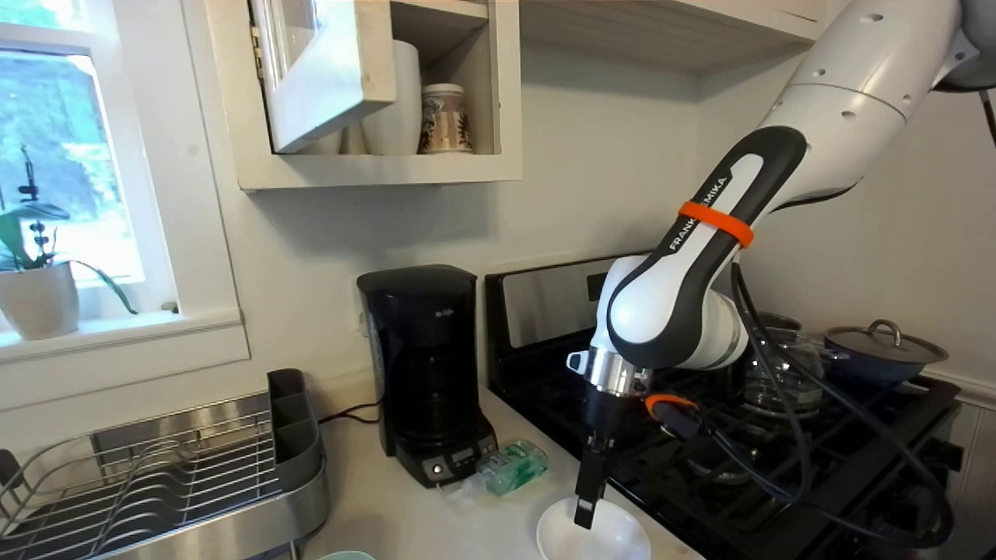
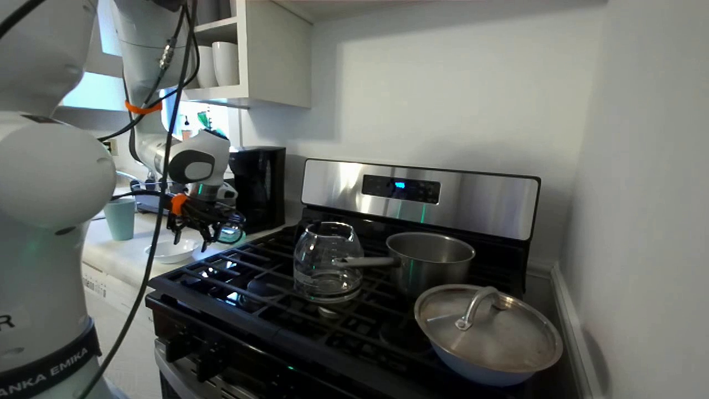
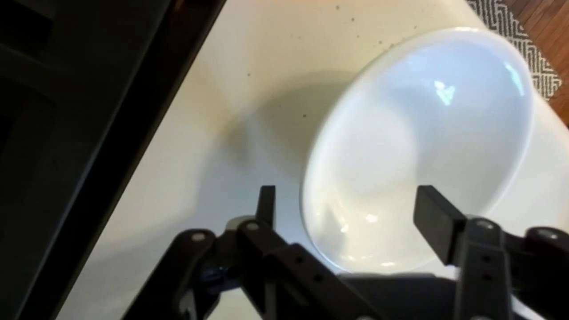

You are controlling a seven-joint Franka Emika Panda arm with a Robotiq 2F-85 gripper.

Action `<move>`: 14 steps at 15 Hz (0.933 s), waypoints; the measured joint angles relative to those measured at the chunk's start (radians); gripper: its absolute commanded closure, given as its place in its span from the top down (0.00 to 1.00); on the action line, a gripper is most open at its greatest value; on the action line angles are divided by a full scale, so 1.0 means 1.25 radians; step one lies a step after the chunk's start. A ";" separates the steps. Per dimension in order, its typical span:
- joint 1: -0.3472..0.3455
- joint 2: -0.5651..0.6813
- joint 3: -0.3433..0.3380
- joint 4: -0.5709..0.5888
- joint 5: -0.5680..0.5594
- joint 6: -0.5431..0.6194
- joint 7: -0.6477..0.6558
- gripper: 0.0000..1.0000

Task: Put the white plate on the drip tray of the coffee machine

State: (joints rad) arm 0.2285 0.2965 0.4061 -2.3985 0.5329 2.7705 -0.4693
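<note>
A plain white wall (image 1: 607, 155) is filling the background in both exterior views, and a white countertop (image 1: 420, 525) is stretching across the bottom of an exterior view, with a black gas stove (image 1: 677, 482) standing at its right. Left of centre in the frame, a tall, boxy black coffee machine (image 1: 424, 365) is standing on the countertop, its flat black drip tray (image 1: 437, 435) lying below the overhanging top. Just beside its base, a clear bottle of green liquid (image 1: 515, 467) is lying on its side. A steel wire dish rack (image 1: 257, 521) is sitting at lower left.

The small, round, glossy white plate (image 1: 603, 542) is resting on the countertop at the bottom of the frame, right of centre, near the stove and apart from the coffee machine. A white and black robot arm (image 1: 669, 292) is slanting down from the upper right, and its black two-fingered gripper (image 3: 346, 198) is hanging at the plate. In the wrist view the fingers (image 3: 438, 224) are standing wide apart and holding nothing, the left-hand one outside the plate's rim, the right-hand one over its hollow; whether either is touching the plate is impossible to tell.
</note>
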 measured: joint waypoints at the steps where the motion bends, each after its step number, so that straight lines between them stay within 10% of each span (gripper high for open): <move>1: -0.015 0.009 0.011 0.005 0.000 0.000 -0.003 0.43; 7: -0.114 0.057 0.085 0.019 0.006 0.000 -0.064 0.00; 14: -0.280 0.074 0.235 0.027 0.163 -0.027 -0.273 0.02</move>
State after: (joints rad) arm -0.1210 0.3886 0.6996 -2.3646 0.7363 2.7372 -0.8100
